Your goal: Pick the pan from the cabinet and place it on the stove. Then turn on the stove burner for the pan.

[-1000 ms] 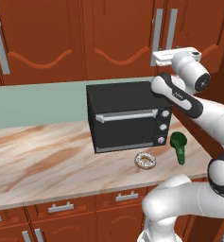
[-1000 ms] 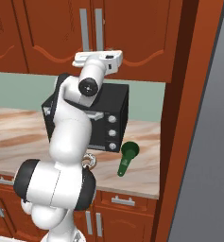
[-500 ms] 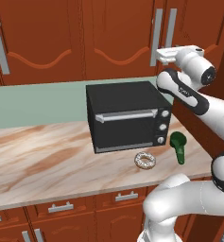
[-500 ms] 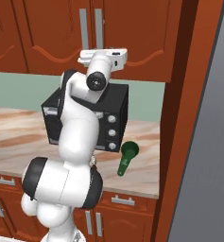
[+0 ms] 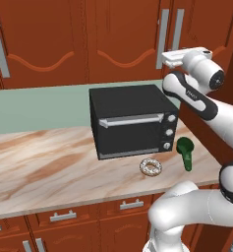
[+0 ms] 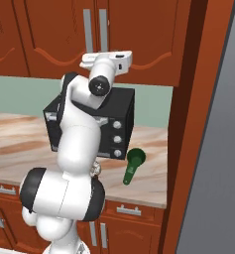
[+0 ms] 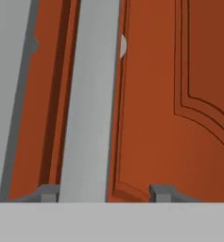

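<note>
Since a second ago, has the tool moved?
Yes. The tool has shifted only slightly, staying at the paired bar handles of the cabinet doors.

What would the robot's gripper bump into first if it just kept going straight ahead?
Most likely the silver bar handle of the cabinet door: the gripper has the bar between its fingertips, the door just behind it.

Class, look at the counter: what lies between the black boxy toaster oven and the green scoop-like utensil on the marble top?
Nothing: in the left base view, bare marble counter separates the black toaster oven from the green utensil. The small sprinkled ring doughnut sits nearer the front edge.
</note>
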You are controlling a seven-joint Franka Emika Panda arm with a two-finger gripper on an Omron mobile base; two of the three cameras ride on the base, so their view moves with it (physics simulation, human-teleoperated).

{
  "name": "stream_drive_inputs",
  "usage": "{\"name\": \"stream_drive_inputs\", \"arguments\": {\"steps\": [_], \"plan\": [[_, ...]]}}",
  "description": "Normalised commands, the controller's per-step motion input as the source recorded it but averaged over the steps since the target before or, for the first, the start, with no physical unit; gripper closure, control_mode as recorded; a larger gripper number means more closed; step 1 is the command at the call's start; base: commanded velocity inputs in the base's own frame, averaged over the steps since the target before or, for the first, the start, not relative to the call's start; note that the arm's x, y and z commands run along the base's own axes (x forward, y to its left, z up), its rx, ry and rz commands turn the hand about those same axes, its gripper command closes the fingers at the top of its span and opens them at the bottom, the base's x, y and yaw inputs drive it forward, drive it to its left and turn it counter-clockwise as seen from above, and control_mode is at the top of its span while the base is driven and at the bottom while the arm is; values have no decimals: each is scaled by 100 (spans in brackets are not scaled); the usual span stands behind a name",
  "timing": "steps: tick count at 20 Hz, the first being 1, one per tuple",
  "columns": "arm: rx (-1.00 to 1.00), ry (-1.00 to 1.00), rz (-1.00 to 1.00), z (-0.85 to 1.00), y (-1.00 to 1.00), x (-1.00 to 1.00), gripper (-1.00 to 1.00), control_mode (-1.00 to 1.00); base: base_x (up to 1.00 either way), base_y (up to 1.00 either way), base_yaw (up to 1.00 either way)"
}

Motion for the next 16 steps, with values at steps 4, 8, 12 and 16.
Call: {"name": "stream_drive_inputs", "arguments": {"steps": [4, 8, 12, 16], "plan": [[-4, 3, 1, -7, 9, 0, 100, -100, 0, 0, 0], [-5, 5, 0, -1, 25, -1, 100, -100, 0, 0, 0], [-5, 2, 0, -2, 22, -16, 100, -100, 0, 0, 0], [0, 0, 2, -3, 0, -46, 100, -100, 0, 0, 0]]}}
